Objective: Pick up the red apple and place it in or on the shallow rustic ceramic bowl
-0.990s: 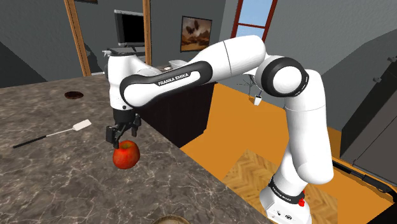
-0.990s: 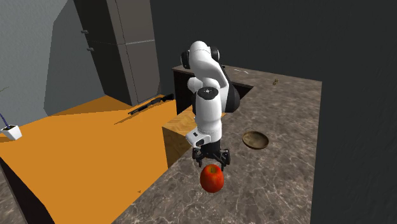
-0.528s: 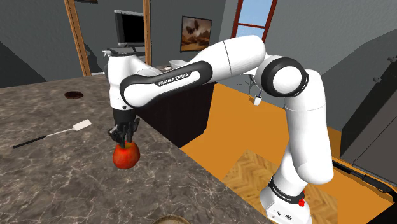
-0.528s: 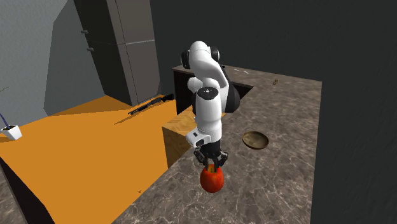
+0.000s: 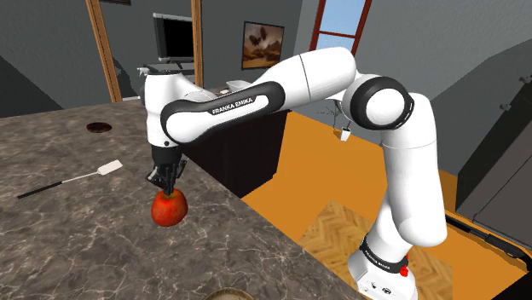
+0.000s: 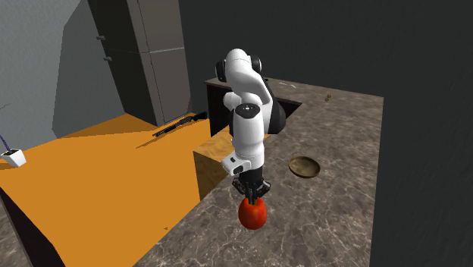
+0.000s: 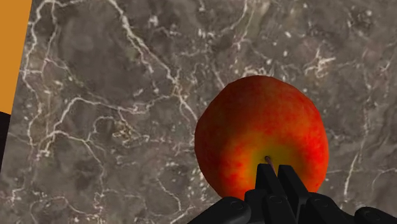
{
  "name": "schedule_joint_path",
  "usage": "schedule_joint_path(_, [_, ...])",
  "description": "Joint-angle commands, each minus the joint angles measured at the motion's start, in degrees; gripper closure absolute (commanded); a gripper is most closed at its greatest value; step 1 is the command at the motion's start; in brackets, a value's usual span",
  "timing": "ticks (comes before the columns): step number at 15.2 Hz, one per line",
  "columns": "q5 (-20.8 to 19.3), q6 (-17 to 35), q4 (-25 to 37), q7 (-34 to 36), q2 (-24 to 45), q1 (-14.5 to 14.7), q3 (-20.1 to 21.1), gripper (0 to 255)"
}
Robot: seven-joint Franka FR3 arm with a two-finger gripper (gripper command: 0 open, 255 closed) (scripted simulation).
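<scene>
The red apple (image 5: 169, 209) (image 6: 253, 215) (image 7: 261, 137), tinged yellow around its stem, rests on the dark marbled counter (image 5: 77, 239). My black gripper (image 5: 170, 189) (image 6: 252, 199) (image 7: 273, 170) points straight down onto its top. The fingers are shut together at the stem dimple, with the thin stem pinched between their tips. The shallow brown bowl (image 6: 304, 166) sits on the counter a short way beyond the apple, towards the arm's base. Its rim (image 5: 228, 295) peeks in at the shoulder view's bottom edge.
A white-headed spatula (image 5: 109, 168) with a dark handle lies to the shoulder view's left of the apple. A small dark round thing (image 5: 98, 128) sits farther back. The counter's edge (image 5: 256, 209) drops to an orange floor (image 6: 98, 174) close beside the apple.
The fingers stood apart around the apple's top a second ago; they have closed together onto its stem. The apple has stayed in place.
</scene>
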Motion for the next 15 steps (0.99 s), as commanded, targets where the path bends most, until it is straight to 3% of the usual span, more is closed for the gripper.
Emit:
schedule_joint_path(1, [0.1, -0.7, 0.4, 0.0, -0.1, 0.0, 0.0, 255])
schedule_joint_path(15, [0.7, -10.5, 8.5, -0.1, -2.0, 0.2, 0.5, 255])
